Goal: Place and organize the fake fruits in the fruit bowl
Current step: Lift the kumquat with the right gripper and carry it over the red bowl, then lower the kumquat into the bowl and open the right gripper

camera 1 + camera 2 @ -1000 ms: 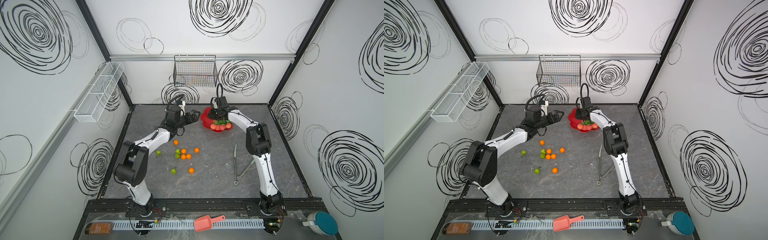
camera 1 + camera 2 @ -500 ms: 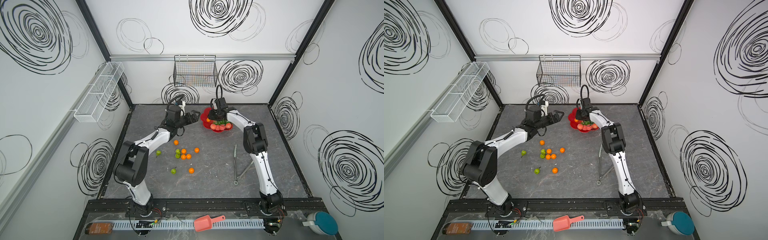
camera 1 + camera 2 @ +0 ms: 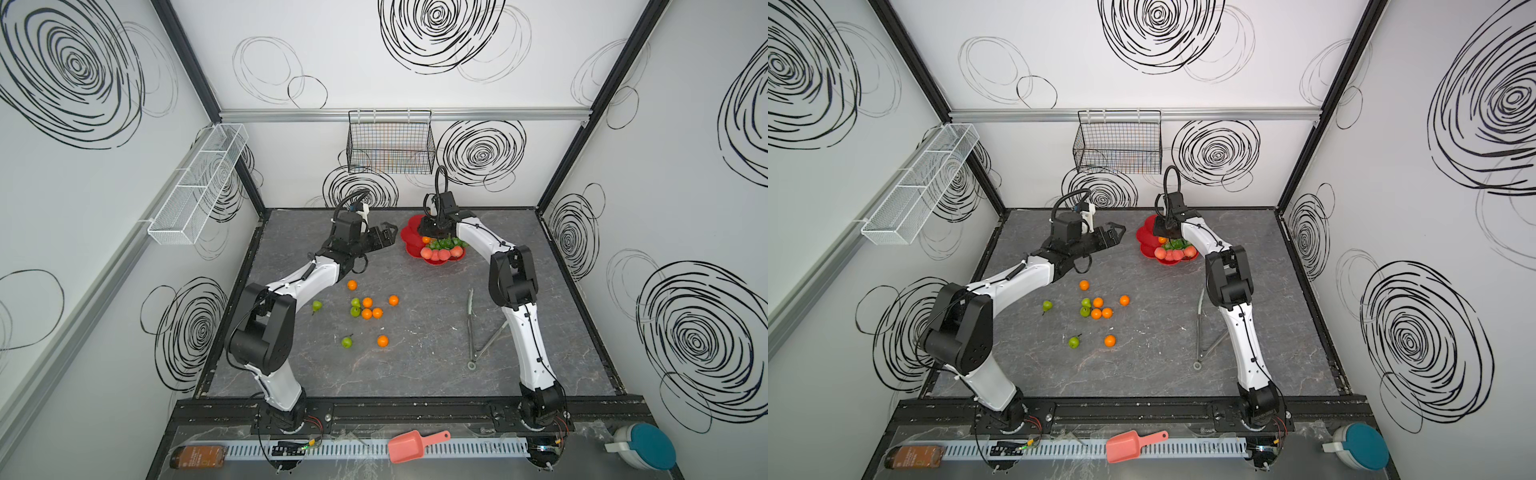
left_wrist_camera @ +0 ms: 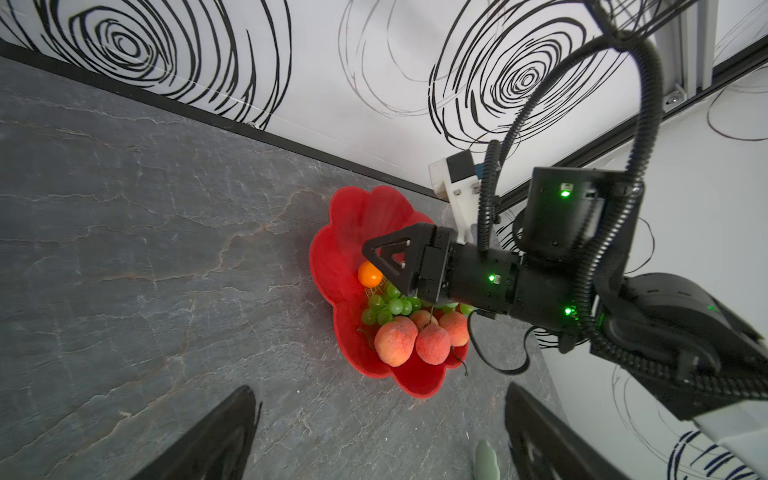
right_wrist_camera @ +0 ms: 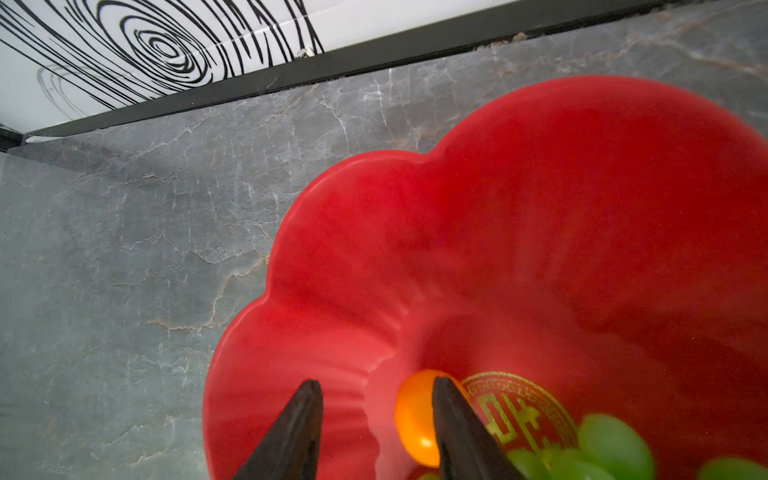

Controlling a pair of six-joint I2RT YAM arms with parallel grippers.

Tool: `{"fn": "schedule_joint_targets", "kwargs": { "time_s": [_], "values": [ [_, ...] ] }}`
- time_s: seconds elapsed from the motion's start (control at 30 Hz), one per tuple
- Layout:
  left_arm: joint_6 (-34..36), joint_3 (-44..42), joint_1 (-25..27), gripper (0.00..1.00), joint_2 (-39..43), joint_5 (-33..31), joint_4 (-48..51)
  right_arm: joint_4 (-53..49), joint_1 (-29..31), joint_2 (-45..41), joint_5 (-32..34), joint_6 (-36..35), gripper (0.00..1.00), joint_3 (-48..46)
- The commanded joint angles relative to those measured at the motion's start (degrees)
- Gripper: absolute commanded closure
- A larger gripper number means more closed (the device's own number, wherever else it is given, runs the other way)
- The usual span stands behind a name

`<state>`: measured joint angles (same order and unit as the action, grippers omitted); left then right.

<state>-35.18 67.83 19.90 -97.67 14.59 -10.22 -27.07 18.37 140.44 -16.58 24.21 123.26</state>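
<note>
Right wrist view: right gripper (image 5: 376, 380) jaws parted, orange (image 5: 411, 415) sitting loose in the fruit bowl (image 5: 498, 208) by the peaches (image 4: 395, 343) and grapes (image 4: 395, 306); left gripper (image 4: 379, 387) wide open, empty (just hovering). Six oranges (image 3: 367, 302), four pears (image 3: 346, 342) left on the table (image 3: 415, 365).

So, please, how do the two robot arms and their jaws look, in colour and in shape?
Both the left arm and the right arm have white shells and bulky black joints. A black ribbed cable hose loops above each wrist. Small green lights glow on the right wrist. The jaws are black, pointed triangles.
</note>
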Motion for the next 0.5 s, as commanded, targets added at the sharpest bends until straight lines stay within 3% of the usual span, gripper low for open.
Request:
{"fn": "schedule_joint_targets", "kwargs": {
  "time_s": [0.0,0.17,0.47],
  "values": [
    [4.21,1.82,1.51,0.04,5.53,-4.11,1.88,-2.38,0.32,-7.86,0.25,-0.7,0.52,0.75],
    [4.93,-1.98,2.03,0.04,12.15,-6.03,6.07,-2.59,1.7,-15.44,2.22,-1.61,0.53,-6.46],
    [3.86,-14.5,2.05,0.04,26.57,-8.5,13.17,8.63,6.26,-34.01,2.77,0.44,0.53,-35.47]
  ]
}}
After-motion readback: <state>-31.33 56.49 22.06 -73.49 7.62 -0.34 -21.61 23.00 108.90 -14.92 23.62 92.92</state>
